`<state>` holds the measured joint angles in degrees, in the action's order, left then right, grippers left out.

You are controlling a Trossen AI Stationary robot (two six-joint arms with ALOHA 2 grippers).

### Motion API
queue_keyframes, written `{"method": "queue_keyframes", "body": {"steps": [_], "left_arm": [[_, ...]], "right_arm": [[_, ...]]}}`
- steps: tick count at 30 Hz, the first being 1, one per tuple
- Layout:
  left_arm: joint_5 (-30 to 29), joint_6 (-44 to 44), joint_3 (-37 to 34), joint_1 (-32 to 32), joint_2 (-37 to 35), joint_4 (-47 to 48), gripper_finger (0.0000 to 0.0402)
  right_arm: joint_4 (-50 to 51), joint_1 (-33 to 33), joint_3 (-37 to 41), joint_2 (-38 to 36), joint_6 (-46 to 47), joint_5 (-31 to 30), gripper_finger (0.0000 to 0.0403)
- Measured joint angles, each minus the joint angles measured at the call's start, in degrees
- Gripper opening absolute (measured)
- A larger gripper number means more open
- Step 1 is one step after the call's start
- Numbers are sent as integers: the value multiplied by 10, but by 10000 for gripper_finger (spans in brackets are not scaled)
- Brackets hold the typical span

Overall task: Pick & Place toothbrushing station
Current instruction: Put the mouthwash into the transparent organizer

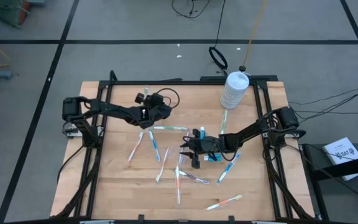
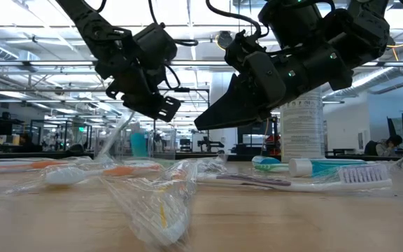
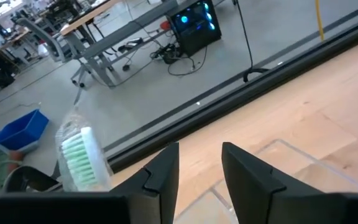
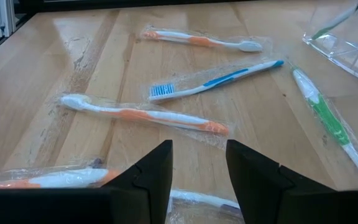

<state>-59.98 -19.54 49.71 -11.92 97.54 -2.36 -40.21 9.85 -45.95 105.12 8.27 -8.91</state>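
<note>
**Two tools open, neither gripping a brush**

My left tool point(image 1: 146, 122) hovers with its jaws partly apart and nothing between them. A wrapped green-bristled toothbrush point(image 3: 79, 157) stands just beside one finger, outside the gap, and the clear cup point(image 4: 344, 50) sits below this tool.

Further right, the right tool point(image 1: 190, 153) hangs low over the worktop point(image 1: 117, 186), also part open and empty. Ahead of it lie an orange-handled toothbrush point(image 4: 145, 115) and a blue toothbrush point(image 4: 219, 79), close to each other. A teal toothpaste tube point(image 2: 327, 166) lies close behind it.

I judge these brushes light, stiff and slippery in their crinkly film. I would pinch one mid-handle, across its width, as the wrap may slide.
</note>
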Motion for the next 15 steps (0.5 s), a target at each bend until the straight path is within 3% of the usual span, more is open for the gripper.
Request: {"method": "queue_keyframes", "body": {"steps": [11, 15], "left_arm": [[11, 43, 3, 0, 0, -7, 98], [103, 71, 9, 4, -16, 10, 97]], "right_arm": [[0, 0, 0, 0, 0, 0, 141], [0, 0, 0, 0, 0, 0, 141]]}}
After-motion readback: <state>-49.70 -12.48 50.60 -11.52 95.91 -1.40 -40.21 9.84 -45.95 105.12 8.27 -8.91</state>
